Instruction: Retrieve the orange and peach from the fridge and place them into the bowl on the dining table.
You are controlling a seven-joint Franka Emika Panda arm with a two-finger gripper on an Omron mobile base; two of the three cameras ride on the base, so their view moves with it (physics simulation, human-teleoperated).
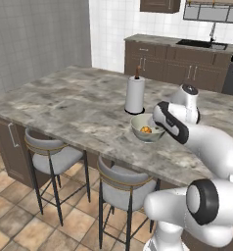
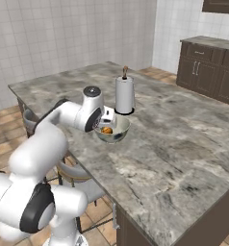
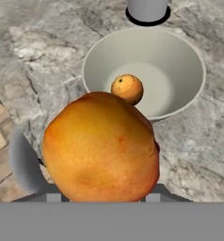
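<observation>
The peach (image 3: 102, 148) looms large and orange-red in the hand view, held in my gripper (image 2: 107, 124) just above the near rim of the bowl (image 3: 189, 61). The peach hides both fingertips. Inside the pale bowl (image 1: 138, 131) lies the small orange (image 3: 127, 88), resting on the bottom. The bowl (image 2: 120, 136) stands on the dining table (image 1: 79, 103) near its front edge, with my hand over its near side. The fridge is out of view.
A white paper towel roll (image 1: 135, 94) stands upright right behind the bowl. Two grey padded stools (image 1: 52, 152) (image 1: 123, 184) sit along the table's front edge. A dark-cabinet counter with a sink (image 1: 187, 59) runs along the back wall.
</observation>
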